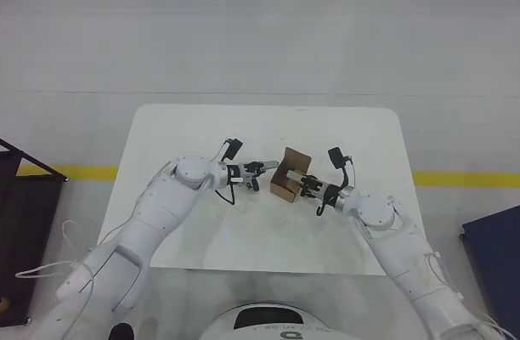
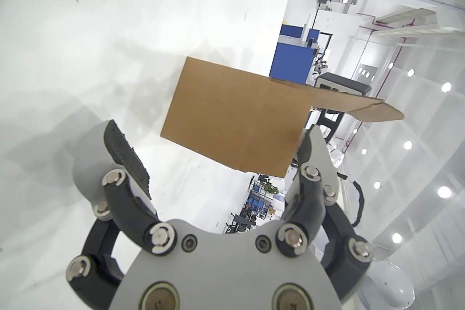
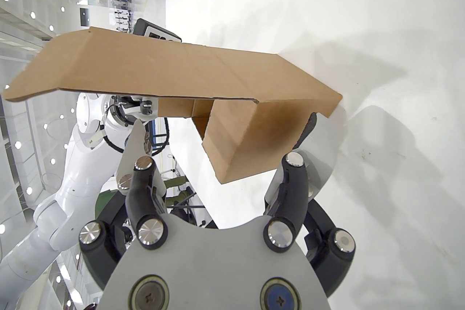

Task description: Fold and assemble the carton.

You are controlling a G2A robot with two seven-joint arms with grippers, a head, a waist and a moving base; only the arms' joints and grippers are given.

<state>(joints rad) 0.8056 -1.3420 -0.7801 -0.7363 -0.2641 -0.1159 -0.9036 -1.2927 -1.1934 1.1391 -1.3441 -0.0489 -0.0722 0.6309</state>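
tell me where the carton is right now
In the top view the carton stands near the middle of the table, between the left pincer on its left and the right pincer at its right edge.

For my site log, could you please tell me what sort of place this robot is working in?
Probably an industrial hall or robotics test floor: a yellow floor line runs past the white table, with blue cabinets and rows of ceiling lights beyond.

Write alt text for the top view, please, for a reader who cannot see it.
A partly folded brown carton stands near the middle of a white table. The right claw is at one side of it; the left claw, open, is just short of the opposite side.
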